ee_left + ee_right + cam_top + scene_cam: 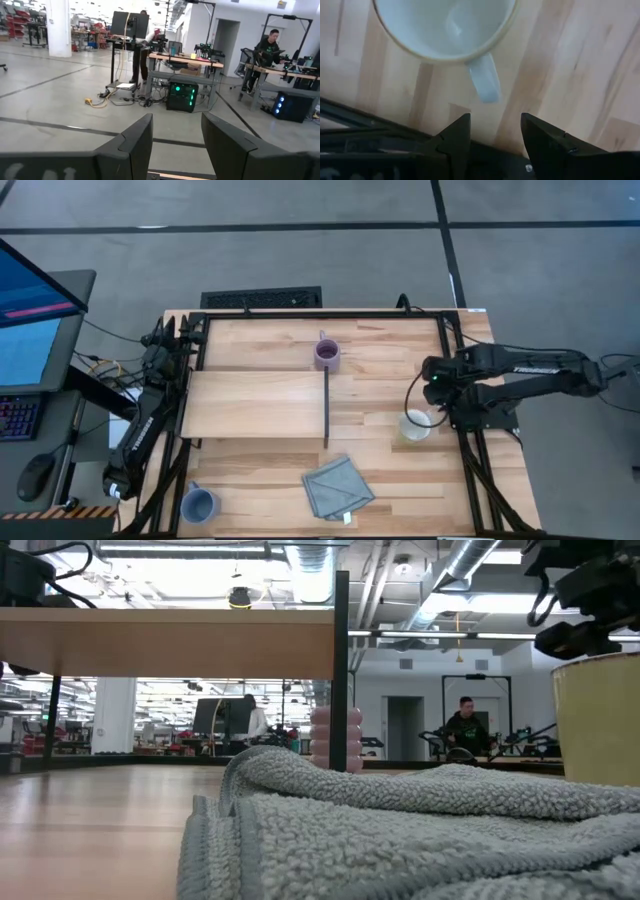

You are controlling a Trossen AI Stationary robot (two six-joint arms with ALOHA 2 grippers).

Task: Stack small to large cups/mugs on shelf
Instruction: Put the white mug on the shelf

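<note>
The shelf (260, 402) is a light wood board with a dark upright panel (326, 405) at its right end. In the low view the shelf (165, 645) stands raised above the tabletop. The purple mug (327, 354) stands behind the panel. A blue-grey mug (199, 504) stands at the near left corner. The white mug (414, 425) stands on the table to the right. My right gripper (495, 135) is open and points down just beside the white mug's handle (484, 80). My left gripper (177, 145) is open at the table's left edge and points out into the room.
A grey-blue cloth (338, 487) lies folded near the front edge, right of the blue-grey mug. Dark frame rails (470, 470) run along the table's sides. A monitor (35, 320) stands off the table's left. People work at benches in the room beyond.
</note>
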